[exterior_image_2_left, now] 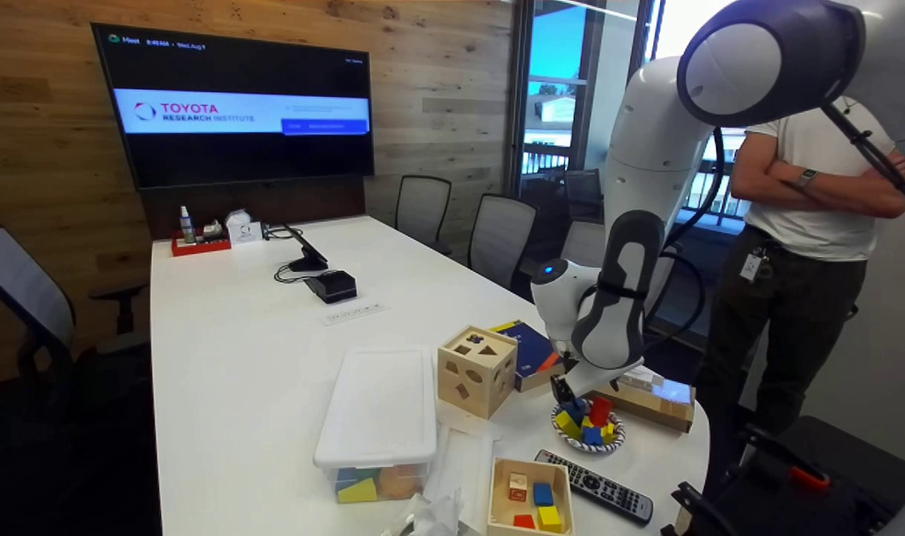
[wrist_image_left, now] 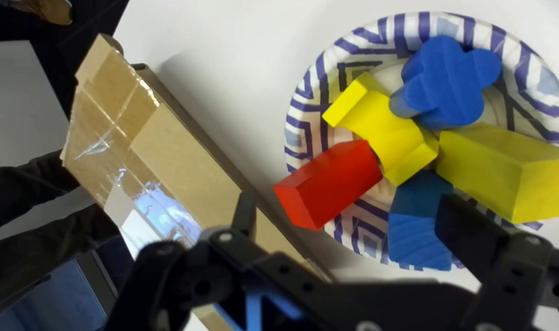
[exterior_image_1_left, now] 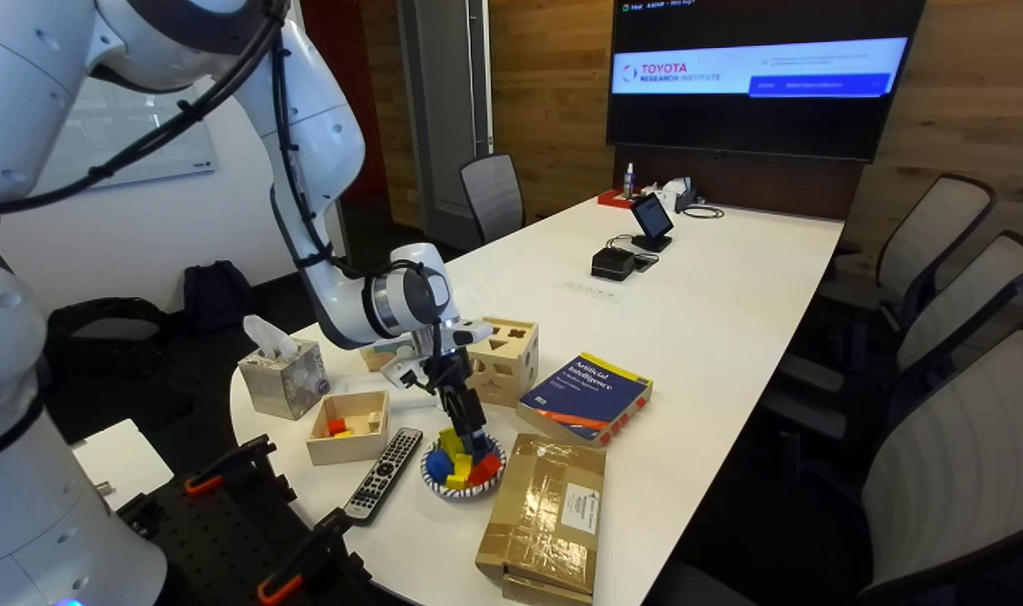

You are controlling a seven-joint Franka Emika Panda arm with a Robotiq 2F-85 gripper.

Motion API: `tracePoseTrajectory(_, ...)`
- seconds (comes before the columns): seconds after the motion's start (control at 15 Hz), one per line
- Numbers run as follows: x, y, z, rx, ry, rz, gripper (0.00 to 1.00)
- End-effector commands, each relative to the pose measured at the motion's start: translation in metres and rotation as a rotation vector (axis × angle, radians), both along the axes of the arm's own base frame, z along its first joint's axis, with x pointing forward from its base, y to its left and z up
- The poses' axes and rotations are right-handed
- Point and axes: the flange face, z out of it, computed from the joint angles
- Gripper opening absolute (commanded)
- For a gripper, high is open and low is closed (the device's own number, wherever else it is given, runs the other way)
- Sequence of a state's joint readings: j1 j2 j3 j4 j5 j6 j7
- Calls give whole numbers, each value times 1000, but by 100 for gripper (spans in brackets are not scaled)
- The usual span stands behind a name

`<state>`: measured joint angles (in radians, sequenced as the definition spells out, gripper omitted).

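Pincer (wrist_image_left: 355,223) spread wide, nothing gripped | blue block (wrist_image_left: 417,239) partly hidden by one finger (wrist_image_left: 468,232), contact unclear | bowl (wrist_image_left: 412,30) clipped by wrist-view edge

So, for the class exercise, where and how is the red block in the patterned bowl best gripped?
Probably near the middle of the red block, across its long sides, with the open gripper coming from above. In the wrist view both of those sides look unobstructed, while its inner end lies close to the notched yellow block.
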<state>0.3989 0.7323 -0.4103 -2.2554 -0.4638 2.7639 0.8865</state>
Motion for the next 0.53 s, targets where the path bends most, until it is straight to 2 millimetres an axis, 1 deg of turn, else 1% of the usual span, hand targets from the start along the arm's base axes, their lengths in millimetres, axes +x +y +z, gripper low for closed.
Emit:
tracePoseTrajectory(0.0,10,1,-11,-25,29,-3,100)
tracePoseTrajectory(0.47,12,3,-21,-42,36,10,100)
